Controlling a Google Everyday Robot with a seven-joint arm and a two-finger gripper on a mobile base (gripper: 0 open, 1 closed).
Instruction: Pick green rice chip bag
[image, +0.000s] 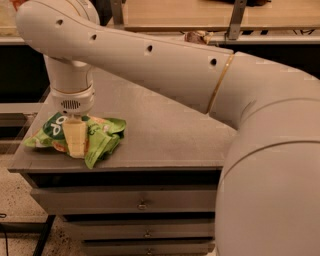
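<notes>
The green rice chip bag (102, 135) lies crumpled near the front left corner of the grey table top (165, 135), with white lettering showing at its left end. My gripper (75, 142) hangs straight down from the white wrist (72, 102) and sits in the middle of the bag, touching it. The gripper covers the bag's centre. My large white arm crosses the view from the right.
The table's front edge (125, 170) runs just below the bag, with drawers (142, 204) under it. A shelf (200, 15) stands behind the table, with a small brown object (197, 36) below it. The table's left edge is close to the bag.
</notes>
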